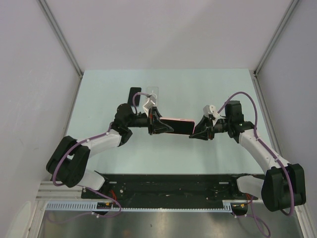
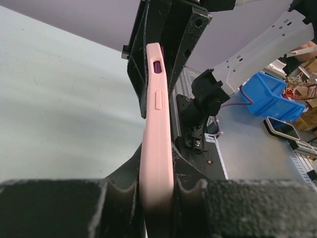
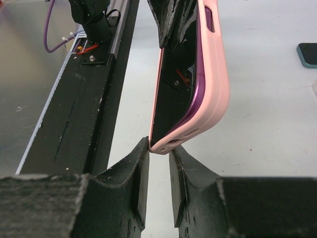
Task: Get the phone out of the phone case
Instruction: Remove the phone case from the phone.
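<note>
A pink phone case (image 1: 176,126) with a purple phone (image 3: 197,96) in it hangs edge-on above the table between my two grippers. My left gripper (image 1: 157,125) is shut on its left end; in the left wrist view the case (image 2: 157,148) is clamped between the fingers of the left gripper (image 2: 157,193). My right gripper (image 1: 197,131) is at the right end. In the right wrist view the right gripper (image 3: 159,148) pinches the bottom corner of the case (image 3: 213,99) with its fingertips. The phone's black screen (image 3: 176,89) faces the near edge of the table, and its purple edge shows out of the case.
A dark flat object (image 1: 134,94) and a clear one (image 1: 151,91) lie on the table behind the left gripper. The dark object, a phone, lies at the back left. The black base rail (image 1: 163,186) runs along the near edge. A blue bin (image 2: 267,94) stands off the table.
</note>
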Controlling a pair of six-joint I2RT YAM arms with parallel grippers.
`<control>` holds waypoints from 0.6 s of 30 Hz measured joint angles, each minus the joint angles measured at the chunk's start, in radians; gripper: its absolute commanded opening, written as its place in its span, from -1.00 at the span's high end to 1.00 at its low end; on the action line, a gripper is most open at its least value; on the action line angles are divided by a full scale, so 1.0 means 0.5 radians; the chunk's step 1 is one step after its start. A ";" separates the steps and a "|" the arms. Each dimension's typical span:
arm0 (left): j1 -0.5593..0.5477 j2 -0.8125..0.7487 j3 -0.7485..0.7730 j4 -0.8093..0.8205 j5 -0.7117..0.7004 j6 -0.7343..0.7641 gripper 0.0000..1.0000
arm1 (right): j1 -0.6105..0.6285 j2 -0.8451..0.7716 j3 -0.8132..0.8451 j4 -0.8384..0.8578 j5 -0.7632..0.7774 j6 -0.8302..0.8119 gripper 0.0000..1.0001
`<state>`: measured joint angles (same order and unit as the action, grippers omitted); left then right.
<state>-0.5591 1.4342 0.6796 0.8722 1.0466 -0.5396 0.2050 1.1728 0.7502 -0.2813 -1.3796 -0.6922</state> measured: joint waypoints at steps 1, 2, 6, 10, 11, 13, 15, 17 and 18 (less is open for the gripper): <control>0.000 0.000 0.000 0.000 0.000 0.001 0.99 | 0.000 0.000 0.000 -0.002 -0.002 -0.003 0.52; 0.000 0.000 0.000 0.000 0.001 0.002 0.99 | 0.000 -0.001 0.000 -0.004 -0.003 -0.009 0.52; -0.002 0.000 0.000 0.000 0.003 0.002 0.99 | 0.000 -0.002 0.000 -0.018 -0.005 -0.039 0.52; -0.004 0.000 0.000 -0.001 0.006 0.005 0.99 | -0.002 -0.002 0.000 -0.038 -0.011 -0.063 0.51; -0.005 0.000 0.000 -0.001 0.006 0.007 0.99 | -0.003 -0.002 0.000 -0.042 -0.014 -0.070 0.51; -0.008 0.000 0.000 -0.001 0.008 0.018 1.00 | -0.005 -0.002 0.000 -0.056 -0.019 -0.092 0.52; -0.010 0.000 0.000 -0.002 0.009 0.019 0.99 | -0.005 -0.002 0.000 -0.069 -0.021 -0.107 0.51; -0.011 0.000 0.000 -0.002 0.014 0.020 0.99 | -0.005 -0.002 0.000 -0.082 -0.030 -0.128 0.50; -0.012 0.000 0.000 -0.002 0.015 0.021 1.00 | -0.007 -0.002 0.000 -0.088 -0.033 -0.138 0.49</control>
<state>-0.5652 1.4342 0.6796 0.8715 1.0542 -0.5293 0.2016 1.1717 0.7502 -0.3252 -1.3960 -0.7612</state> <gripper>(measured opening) 0.198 0.252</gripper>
